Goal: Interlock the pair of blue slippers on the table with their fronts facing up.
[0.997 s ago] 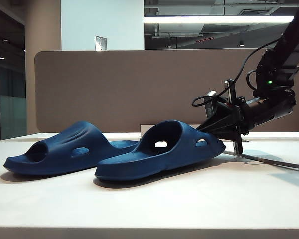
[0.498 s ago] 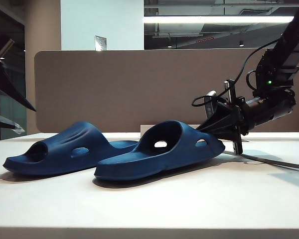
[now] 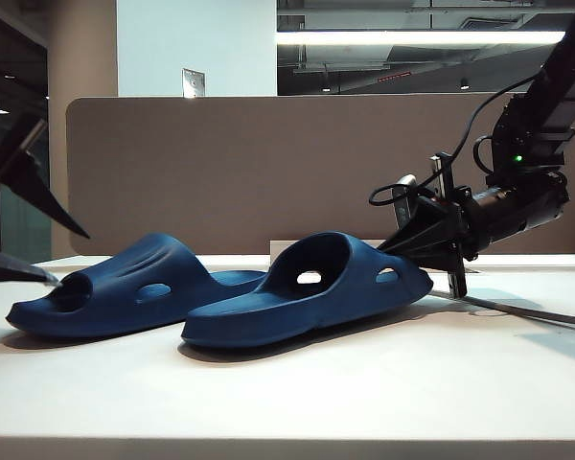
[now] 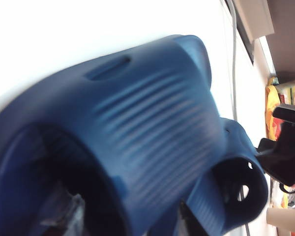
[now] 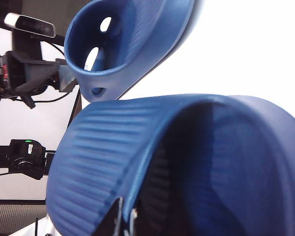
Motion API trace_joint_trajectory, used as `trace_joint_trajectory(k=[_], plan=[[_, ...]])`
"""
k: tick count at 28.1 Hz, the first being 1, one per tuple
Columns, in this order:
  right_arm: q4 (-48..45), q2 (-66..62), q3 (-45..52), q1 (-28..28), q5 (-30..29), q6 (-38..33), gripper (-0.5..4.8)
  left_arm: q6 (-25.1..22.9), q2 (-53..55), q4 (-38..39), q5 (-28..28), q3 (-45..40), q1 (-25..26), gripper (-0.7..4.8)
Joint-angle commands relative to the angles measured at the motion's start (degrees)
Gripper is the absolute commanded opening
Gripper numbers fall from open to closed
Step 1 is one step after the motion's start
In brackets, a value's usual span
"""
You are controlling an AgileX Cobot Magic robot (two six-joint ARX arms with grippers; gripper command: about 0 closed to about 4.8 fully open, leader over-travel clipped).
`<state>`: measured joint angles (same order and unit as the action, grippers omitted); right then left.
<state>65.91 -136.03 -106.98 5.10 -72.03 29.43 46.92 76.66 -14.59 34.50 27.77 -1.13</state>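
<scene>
Closing, your left gripper (image 3: 48, 254) has its finger tips at the toe opening of the left slipper (image 3: 134, 287). Your right gripper (image 3: 417, 251), clenched at the right slipper's (image 3: 311, 292) strap edge, sits opposite. Both slippers lie flat, side by side, on the table (image 3: 364, 383).

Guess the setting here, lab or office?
Likely an open-plan office used as a robot test bench: brown desk partition behind the white table, exposed ceiling with strip light, glass wall at left. Only slippers on the table.
</scene>
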Motion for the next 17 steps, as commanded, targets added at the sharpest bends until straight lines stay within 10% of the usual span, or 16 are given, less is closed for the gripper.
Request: trace_joint_trajectory(k=[1,8,12,17], plan=[[-0.17,0.20,-0.13,0.09,-0.37,0.39,0.12,2.23,3.26,-4.02,0.81,0.11,-0.94,2.44],[-0.13,0.20,-0.13,0.26,-0.35,0.39,0.12,5.81,9.29,-12.50,1.16,0.11,-2.86,2.30],[-0.39,0.20,-0.13,0.31,-1.01,0.42,0.12,5.05,9.77,-12.57,-0.04,0.09,-2.86,0.68],[-1.95,0.20,-0.13,0.31,-10.40,0.61,0.11,2.10,9.77,-13.20,0.83,0.13,-2.47,-0.07]])
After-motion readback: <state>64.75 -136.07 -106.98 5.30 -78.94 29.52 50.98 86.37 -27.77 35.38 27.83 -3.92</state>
